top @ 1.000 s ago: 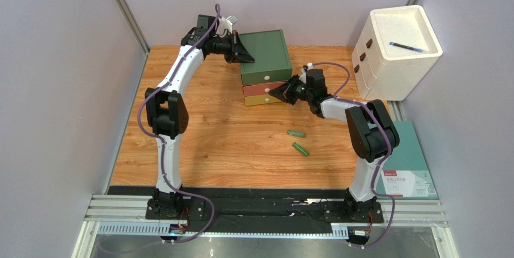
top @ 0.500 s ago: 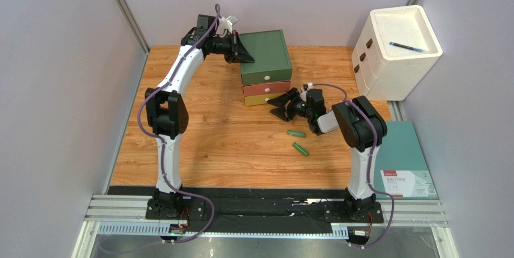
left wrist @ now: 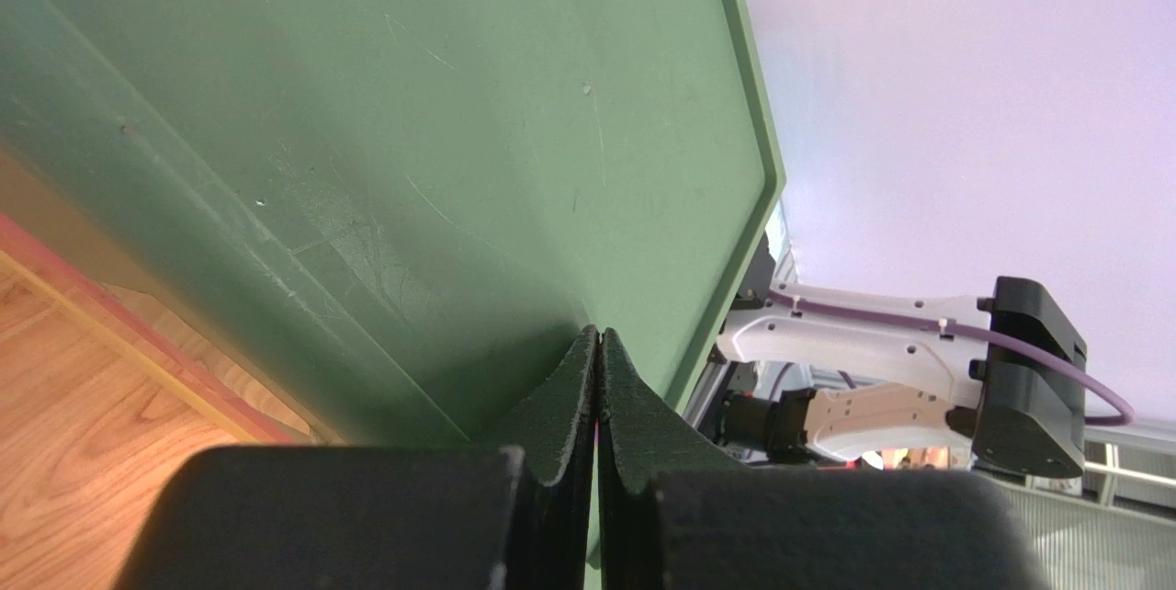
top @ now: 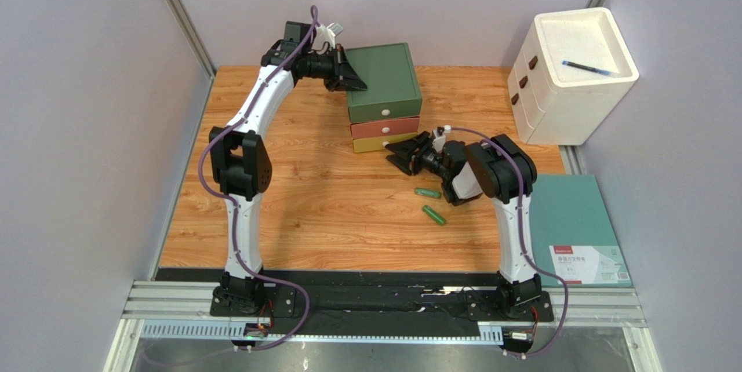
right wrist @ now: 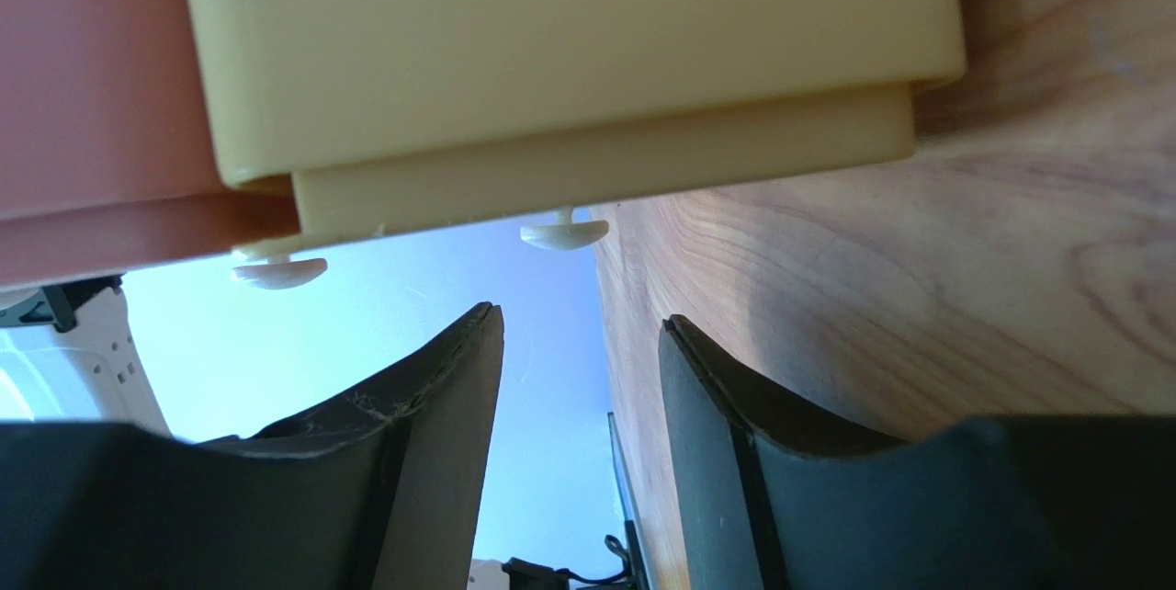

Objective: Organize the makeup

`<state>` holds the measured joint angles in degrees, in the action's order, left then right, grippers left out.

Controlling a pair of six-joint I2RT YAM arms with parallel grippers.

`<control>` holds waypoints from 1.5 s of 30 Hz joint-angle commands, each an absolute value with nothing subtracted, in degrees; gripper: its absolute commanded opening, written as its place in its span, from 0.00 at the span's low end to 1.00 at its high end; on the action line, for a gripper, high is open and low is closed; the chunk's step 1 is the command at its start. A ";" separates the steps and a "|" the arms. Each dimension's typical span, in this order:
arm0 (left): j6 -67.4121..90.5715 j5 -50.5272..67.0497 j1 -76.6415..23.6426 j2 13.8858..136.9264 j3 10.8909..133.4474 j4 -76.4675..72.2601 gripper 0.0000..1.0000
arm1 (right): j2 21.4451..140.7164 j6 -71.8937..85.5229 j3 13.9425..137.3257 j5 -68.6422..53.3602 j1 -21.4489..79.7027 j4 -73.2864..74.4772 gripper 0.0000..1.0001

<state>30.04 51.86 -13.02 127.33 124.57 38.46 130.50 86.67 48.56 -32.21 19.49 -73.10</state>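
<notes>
Two green tubes of makeup lie on the wooden table, one (top: 427,192) just in front of the other (top: 434,215). My right gripper (top: 403,156) is open and empty, low over the table in front of the yellow bottom drawer (right wrist: 552,39) of the drawer box (top: 383,85). The drawer's small knob is just beyond my fingertips (right wrist: 580,328). The tubes lie a little to the near right of this gripper. My left gripper (top: 353,83) is shut with nothing in it, its tips (left wrist: 596,337) against the box's green top at its left edge.
A red drawer (right wrist: 97,94) sits above the yellow one. A white drawer cabinet (top: 570,76) with a blue pen (top: 590,66) on top stands at the back right. A teal folder (top: 579,233) lies off the table's right edge.
My right gripper has opened and moved down at the drawer fronts, its arm folding in. The left arm and the tubes have not moved.
</notes>
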 commanded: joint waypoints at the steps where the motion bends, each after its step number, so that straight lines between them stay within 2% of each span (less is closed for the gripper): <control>1: 24.52 42.01 -11.95 130.87 120.85 48.08 0.00 | 134.03 90.17 46.67 -27.87 20.04 -80.92 0.51; 5: 24.52 42.01 -11.95 130.87 120.85 48.08 0.00 | 136.31 91.66 45.01 -21.73 21.44 -84.45 0.51; 10: 24.35 42.10 -11.95 130.87 120.76 48.08 0.00 | 140.36 93.78 47.72 -21.10 23.20 -85.87 0.51; 24: 24.17 42.28 -11.95 130.87 120.23 47.90 0.00 | 141.68 92.90 46.14 -10.55 24.17 -86.04 0.47; 30: 24.17 42.36 -11.87 130.78 120.32 47.81 0.00 | 143.17 97.64 45.00 -4.05 25.49 -86.04 0.39; 36: 23.91 42.28 -11.69 130.61 120.32 47.99 0.00 | 143.88 98.08 45.88 -2.81 26.01 -85.96 0.33; 39: 23.91 42.28 -11.60 130.52 120.32 47.99 0.00 | 144.32 98.44 46.49 -2.90 26.01 -86.04 0.27; 43: 23.91 42.19 -11.43 130.43 120.32 47.99 0.00 | 144.32 98.26 46.76 -3.69 26.02 -86.04 0.12; 45: 23.99 42.10 -11.43 130.52 120.23 47.99 0.00 | 144.05 98.44 46.41 -3.95 25.93 -85.96 0.11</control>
<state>29.41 52.12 -12.69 127.02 124.05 38.09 137.32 92.05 48.56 -8.43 25.82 -85.45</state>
